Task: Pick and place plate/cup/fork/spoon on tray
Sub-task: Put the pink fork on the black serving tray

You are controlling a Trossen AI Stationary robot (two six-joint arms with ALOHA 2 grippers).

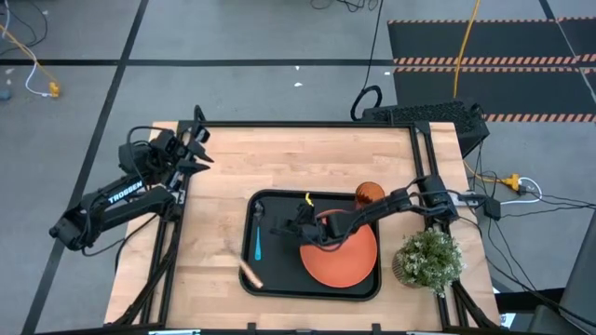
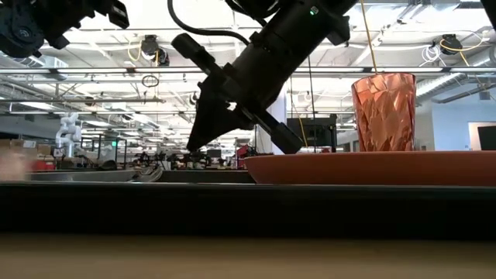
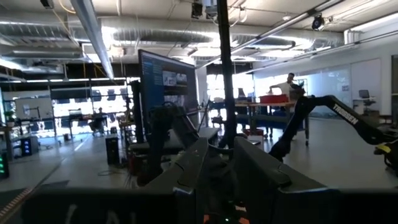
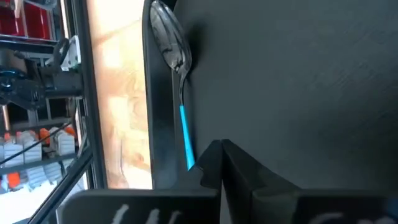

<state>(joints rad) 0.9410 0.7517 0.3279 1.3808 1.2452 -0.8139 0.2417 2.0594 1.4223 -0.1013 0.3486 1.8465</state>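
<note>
White capitals reading "TROSSEN" run along the dark forearm of the left arm [image 1: 124, 194], parked at the table's left edge. In the left wrist view the same word stands on a dark robot arm [image 3: 344, 114] far across the room.

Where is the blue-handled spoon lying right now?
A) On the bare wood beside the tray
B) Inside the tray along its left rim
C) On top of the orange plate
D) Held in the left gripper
B: the high view shows the spoon lying inside the tray by its left rim, clear of the plate.
</note>
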